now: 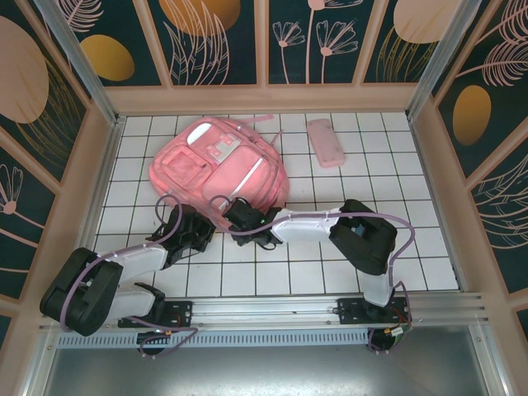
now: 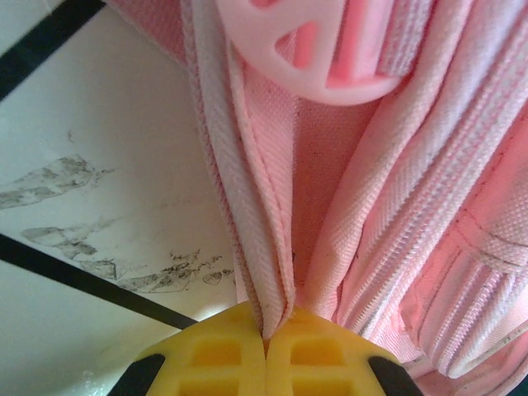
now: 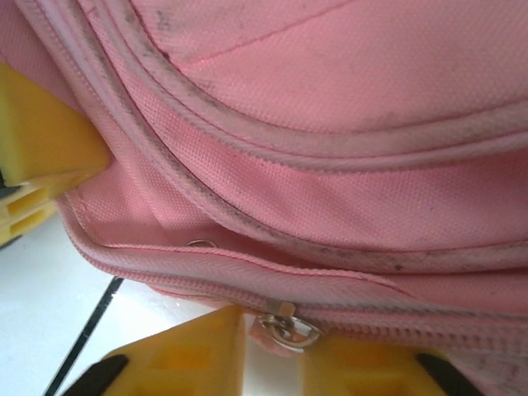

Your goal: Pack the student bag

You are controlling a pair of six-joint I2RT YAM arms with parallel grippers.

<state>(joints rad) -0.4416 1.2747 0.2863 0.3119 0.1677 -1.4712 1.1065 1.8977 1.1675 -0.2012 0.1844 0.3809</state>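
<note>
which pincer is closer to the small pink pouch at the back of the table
Right. The right pincer is at the near edge of the backpack, near-left of the pouch; the left pincer pinches that edge further left, farther away.

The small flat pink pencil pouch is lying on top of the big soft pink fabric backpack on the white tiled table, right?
Not on top. The small flat pink pencil pouch lies beside the big soft pink fabric backpack, apart from it, on the white tiled table. The top external view shows this.
</note>
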